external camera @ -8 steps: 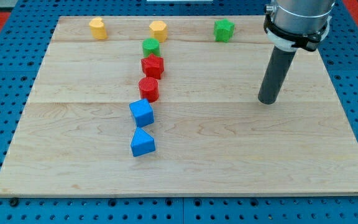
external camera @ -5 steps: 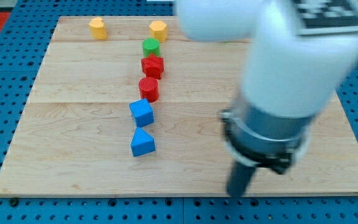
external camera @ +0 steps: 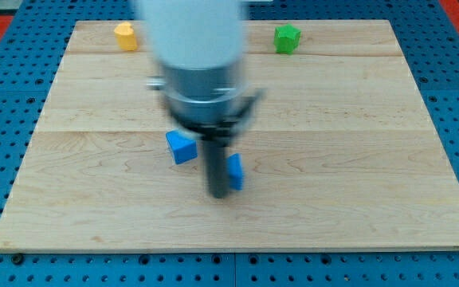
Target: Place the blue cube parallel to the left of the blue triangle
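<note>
My tip (external camera: 218,194) is seen pressed against the tabletop (external camera: 357,159) low in the view's middle, touching or all but touching the left face of a blue block (external camera: 235,171), which shows only as a narrow strip past the rod's right side; its shape cannot be made out there, though by elimination it is judged to be the blue triangle. No gripper is fitted, so nothing is spread, pressed together or pinched: contact is made by the rod's end alone. The blue cube (external camera: 181,147) lies just up and to the view's left of the tip, apart from the rod. For the step in hand, the cube is judged to need a short push so that it ends level with the triangle, on its left side, with a small gap kept between them. This would best be done by first clearing the tip away from the half-hidden block without nudging it further, then bringing it round behind the cube and pressing squarely on the middle of its far side face so that the cube slides without turning. The arm is held upright over the board's centre, blurred, its pale body and dark collar hiding whatever lies behind. A yellow block (external camera: 125,35) and a green block (external camera: 287,37) stand near the view's top edge, well apart from the work.
</note>
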Available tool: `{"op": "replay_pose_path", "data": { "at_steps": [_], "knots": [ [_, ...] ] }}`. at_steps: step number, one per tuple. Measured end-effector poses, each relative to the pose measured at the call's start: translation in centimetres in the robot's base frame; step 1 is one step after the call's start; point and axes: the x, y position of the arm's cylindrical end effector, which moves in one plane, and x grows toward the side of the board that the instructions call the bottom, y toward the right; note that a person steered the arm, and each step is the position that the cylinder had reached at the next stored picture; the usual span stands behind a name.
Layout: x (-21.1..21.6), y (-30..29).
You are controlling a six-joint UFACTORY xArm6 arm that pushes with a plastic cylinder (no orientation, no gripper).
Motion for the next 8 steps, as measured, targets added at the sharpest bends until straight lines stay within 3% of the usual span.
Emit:
{"op": "replay_pose_path", "data": {
  "at_steps": [3,5,6,7,8],
  "knots": [
    [0.1,0.1],
    [-5.7,2.6],
    [0.6,0.1],
    [4.1,-7.3],
    [-0.3,-14.0]
  ]
}}
